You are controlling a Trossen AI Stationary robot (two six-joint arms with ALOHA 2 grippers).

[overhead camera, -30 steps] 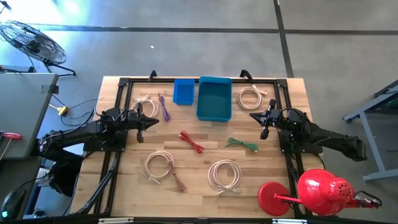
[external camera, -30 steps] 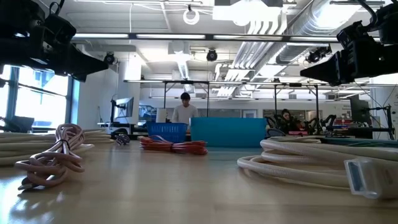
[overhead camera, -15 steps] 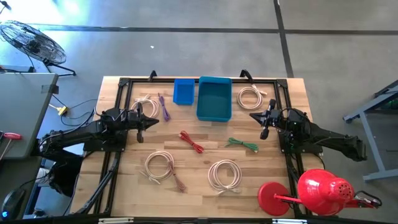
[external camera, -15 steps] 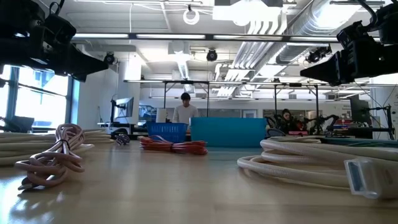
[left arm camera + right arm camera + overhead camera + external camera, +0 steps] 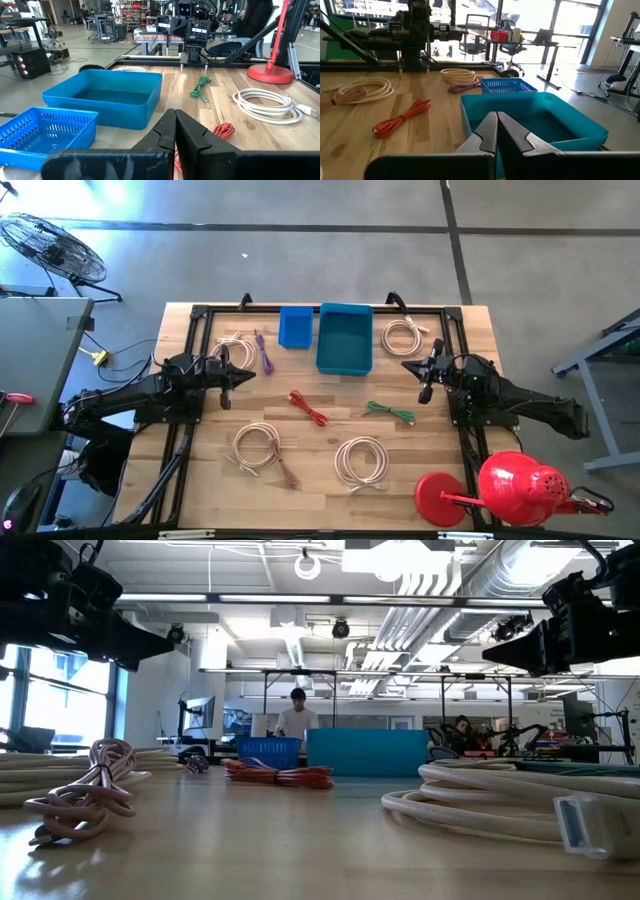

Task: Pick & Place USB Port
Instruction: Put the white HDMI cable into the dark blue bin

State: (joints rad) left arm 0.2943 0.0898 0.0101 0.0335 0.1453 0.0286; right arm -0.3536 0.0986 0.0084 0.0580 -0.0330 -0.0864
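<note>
Hovering above the desk [image 5: 200, 470], the left pincer [image 5: 224, 375] and right pincer [image 5: 424, 378] are seen closed and empty, flanking the red cable [image 5: 308, 408]

Bright even daylight, window glare, blurred foreground

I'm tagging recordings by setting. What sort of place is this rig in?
Probably an open-plan robotics lab or workshop. The low view shows exposed ceiling ducts and a person among workbenches behind the wooden table; the high view shows a bare concrete floor and a floor fan.
</note>
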